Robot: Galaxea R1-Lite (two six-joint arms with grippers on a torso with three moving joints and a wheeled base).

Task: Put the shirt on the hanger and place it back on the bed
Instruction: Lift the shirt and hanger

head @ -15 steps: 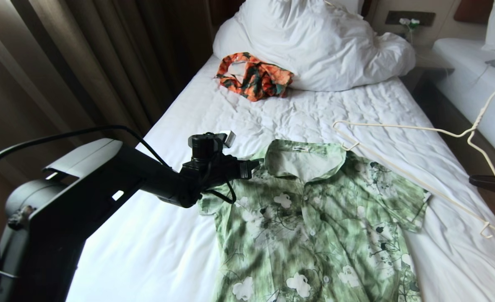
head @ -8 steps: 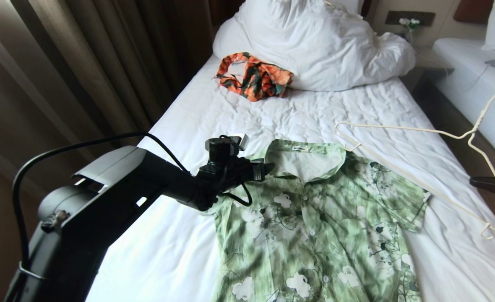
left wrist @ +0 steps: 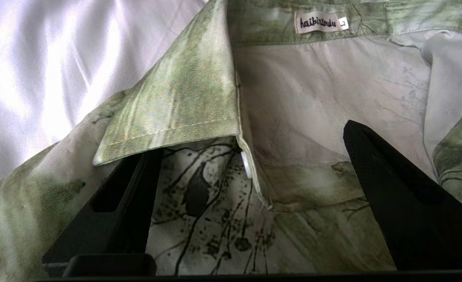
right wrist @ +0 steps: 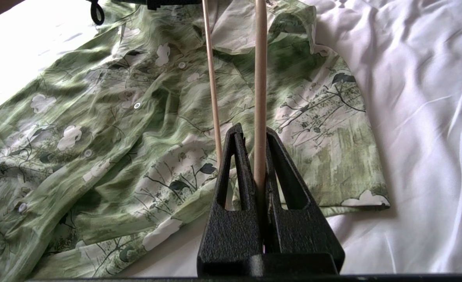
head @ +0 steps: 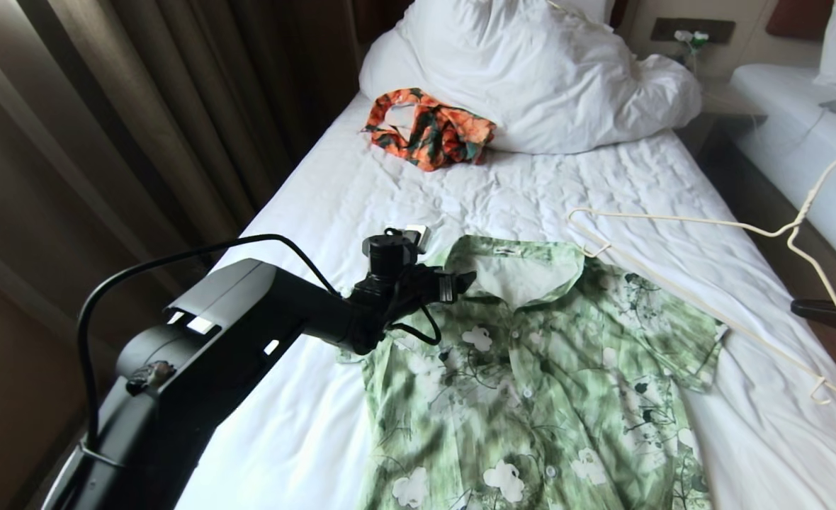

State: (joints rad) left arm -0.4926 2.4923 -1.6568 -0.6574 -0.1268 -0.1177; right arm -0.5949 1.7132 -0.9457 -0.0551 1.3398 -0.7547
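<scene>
Over the last second the left gripper [head: 464, 282] has slid across the bed [head: 361, 184] to the collar of the shirt [head: 531, 368], its fingers [left wrist: 387, 196] now spread wide either side of the collar edge, pinching nothing; a grasp there looks imminent; the right gripper [right wrist: 259, 137] hangs beside the bed, fingers pressed on the hanger [head: 701, 221], held above the shirt's sleeve.
</scene>
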